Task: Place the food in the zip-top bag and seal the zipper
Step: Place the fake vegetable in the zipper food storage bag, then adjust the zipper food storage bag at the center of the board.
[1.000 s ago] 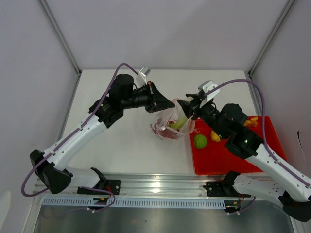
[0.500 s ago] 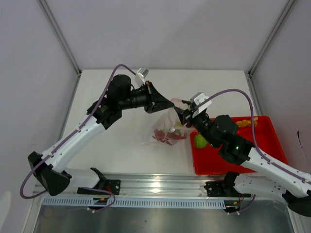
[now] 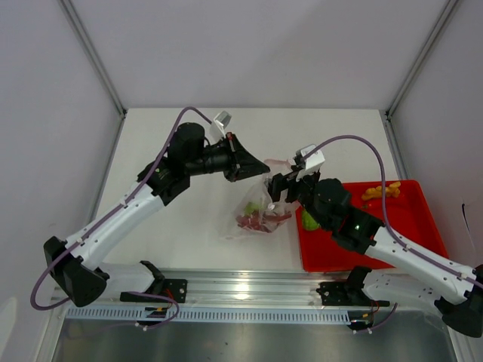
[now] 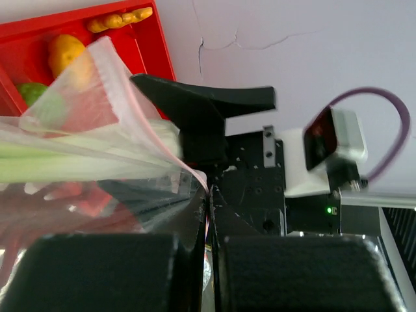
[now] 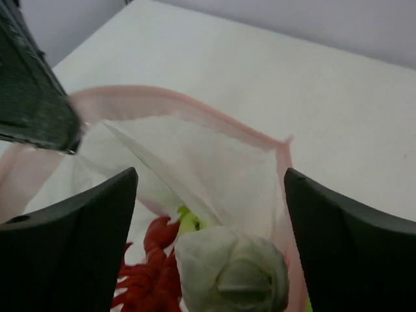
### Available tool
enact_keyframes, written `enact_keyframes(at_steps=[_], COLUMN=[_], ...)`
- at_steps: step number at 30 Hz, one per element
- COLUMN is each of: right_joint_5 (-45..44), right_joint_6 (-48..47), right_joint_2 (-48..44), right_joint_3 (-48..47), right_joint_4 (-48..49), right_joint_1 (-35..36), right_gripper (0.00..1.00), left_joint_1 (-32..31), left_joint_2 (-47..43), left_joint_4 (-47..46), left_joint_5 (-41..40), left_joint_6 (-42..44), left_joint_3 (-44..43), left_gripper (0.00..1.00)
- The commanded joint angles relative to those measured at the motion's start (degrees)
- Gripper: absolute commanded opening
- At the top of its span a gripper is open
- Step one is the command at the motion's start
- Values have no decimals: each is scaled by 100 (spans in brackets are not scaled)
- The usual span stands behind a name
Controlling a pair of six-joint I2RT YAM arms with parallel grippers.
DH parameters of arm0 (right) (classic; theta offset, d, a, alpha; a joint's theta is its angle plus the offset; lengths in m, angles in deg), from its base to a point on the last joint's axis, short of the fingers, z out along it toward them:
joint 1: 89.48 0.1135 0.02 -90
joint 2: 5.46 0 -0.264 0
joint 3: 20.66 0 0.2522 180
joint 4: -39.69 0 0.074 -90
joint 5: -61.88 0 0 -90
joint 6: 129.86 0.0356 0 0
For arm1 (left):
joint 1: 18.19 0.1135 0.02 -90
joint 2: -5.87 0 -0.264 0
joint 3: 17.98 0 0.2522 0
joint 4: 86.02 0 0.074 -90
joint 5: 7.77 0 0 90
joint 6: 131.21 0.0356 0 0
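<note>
We are partway through loading. Our left gripper [image 3: 261, 167] is clamped shut on the pink zipper strip [image 5: 149, 96] and holds the bag [image 3: 255, 215] open above the surface [image 3: 189, 234]. Our right gripper [image 5: 209, 172] hangs spread wide and empty over the mouth. The pale stalk [image 5: 231, 273] and a red piece [image 5: 146, 276] lie inside. A second ago the right gripper was narrower, carrying the stalk at the mouth; now it has let go. Next, we judge, it must reach back to the tray [image 3: 355, 260] for the green fruit [image 3: 308, 220] and the orange pieces [image 3: 381, 190].
</note>
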Motion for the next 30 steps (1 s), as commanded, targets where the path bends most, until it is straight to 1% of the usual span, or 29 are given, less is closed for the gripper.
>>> enact_keyframes(at_steps=[1,2,3,5,6,7,8,9,11,12,13,14,15,16,17,18,19,21,22,23,25,26,27,29,30], right_joint_5=[-274,-336,-441,-608,-704,-723,-679,-488,-284,-196,5,224,522,1134,1401,1622,1920,2203,2369,2554,2591,2486,2415,2353,2336], right_joint_6=[854,1082,1214,1504,1802,1979,2320,2454,2752,3128,3280,3377,3413,3448,3492,3588,3632,3720,3782,3921,3993,3993,3984,3932,3906], right_joint_2=[-41,-24,-15,-6,-23,-93,-120,-155,-252,-252,-174,-121,-59,89,169,239,336,328,285,197,126,126,135,170,179], right_joint_3=[-640,-851,-1244,-1668,-2044,-2213,-2372,-2634,-2768,-2873,-2909,-2901,-2848,-2656,-2550,-2418,-2130,-1804,-1628,-1313,-1065,-933,-897,-835,-774], right_joint_4=[-909,-1191,-1768,-2386,-2946,-3204,-3667,-3829,-4328,-4531,-4760,-5075,-5139,-5183,-5236,-5228,-5167,-4763,-4571,-4229,-3989,-3919,-3918,-3901,-3883], right_joint_1=[-24,-25,-25,-68,-86,-173,-235,-305,-516,-604,-718,-980,-1139,-1280,-1534,-1606,-1615,-1615,-1615,-1615,-1624,-1624,-1633,-1642,-1650], right_gripper=[96,97,98,98,99,99,99,99,99,99,99,99,99,99,99,100,98,89,82,72,67,63,61,49,46], left_joint_1=[27,27,18,27,27,27,27,27,27,27,27,27,27,27,18,27,18,27,27,27,27,27,27,27,27], left_joint_2=[-405,-431,-466,-492,-510,-528,-528,-554,-545,-554,-545,-545,-554,-563,-563,-563,-545,-554,-554,-563,-563,-563,-554,-545,-545], left_joint_4=[-350,-332,-332,-323,-323,-323,-332,-332,-341,-341,-349,-376,-402,-411,-420,-429,-446,-464,-481,-473,-464,-464,-455,-429,-411], left_joint_5=[130,121,121,138,138,138,138,138,138,147,156,191,208,217,226,244,261,323,332,323,340,349,375,367,376], left_joint_6=[182,217,287,340,402,420,446,490,551,595,622,648,674,692,718,727,727,727,736,745,754,771,780,841,850], left_joint_3=[-24,37,64,160,213,214,274,319,354,389,407,416,468,486,495,530,539,556,565,574,591,583,565,565,565], left_gripper=[1,1,1,1,1,1,1,1,1,1,1,1,1,1,0,1,1,1,1,1,1,1,1,1,1])
